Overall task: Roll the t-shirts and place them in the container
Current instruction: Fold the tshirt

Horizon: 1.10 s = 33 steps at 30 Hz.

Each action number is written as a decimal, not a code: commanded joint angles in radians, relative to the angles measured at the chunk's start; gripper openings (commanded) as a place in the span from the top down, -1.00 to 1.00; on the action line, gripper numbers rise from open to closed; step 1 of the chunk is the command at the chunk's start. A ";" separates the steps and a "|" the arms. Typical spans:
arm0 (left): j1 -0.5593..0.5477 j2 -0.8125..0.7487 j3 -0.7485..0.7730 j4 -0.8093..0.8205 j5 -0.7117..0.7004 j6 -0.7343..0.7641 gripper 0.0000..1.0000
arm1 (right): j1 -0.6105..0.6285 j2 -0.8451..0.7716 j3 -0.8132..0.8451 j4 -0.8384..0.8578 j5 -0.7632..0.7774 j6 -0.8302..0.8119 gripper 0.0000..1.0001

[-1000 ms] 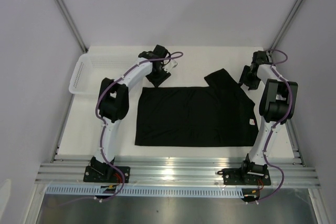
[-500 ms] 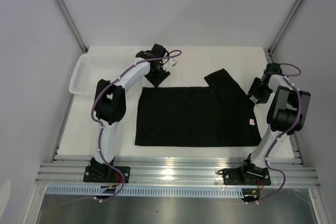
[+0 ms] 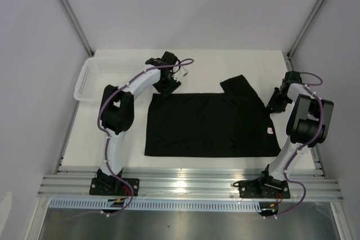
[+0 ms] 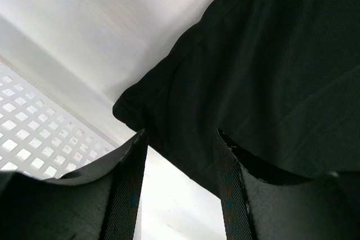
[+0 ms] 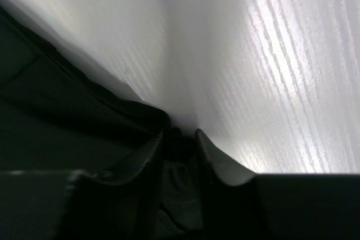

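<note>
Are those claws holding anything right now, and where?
The right gripper pinches the t-shirt at its right-hand edge. The left gripper is open over a far corner and holds nothing.

From my remote seat this reads as a robotics lab cell, not a home or shop. Two white arms, the left arm (image 3: 138, 82) and the right arm (image 3: 288, 144), are bolted to an aluminium rail (image 3: 185, 186) at the near edge of a bare white table (image 3: 236, 63), with a slotted cable duct (image 3: 185, 203) just in front. Purple cables (image 3: 104, 113) run along the arms. Plain pale panels (image 3: 180, 9) and metal struts (image 3: 68, 10) box the bench in (like a test enclosure). The only props I see are a white mesh basket (image 3: 84, 82) and a black t-shirt (image 3: 208, 125).
</note>
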 commanded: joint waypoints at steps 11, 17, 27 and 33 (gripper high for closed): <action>0.007 -0.068 -0.018 0.029 0.023 -0.017 -0.06 | -0.070 0.073 0.064 0.042 0.001 0.033 0.97; 0.007 -0.037 -0.001 0.026 0.016 -0.023 -0.06 | -0.099 0.107 0.116 0.027 0.013 0.031 0.96; 0.005 0.107 0.192 -0.023 0.021 -0.093 -0.08 | -0.128 0.118 0.228 -0.028 0.015 -0.015 0.40; 0.020 0.171 0.292 -0.063 0.029 -0.182 -0.17 | -0.091 0.118 0.331 -0.067 -0.007 -0.057 -0.15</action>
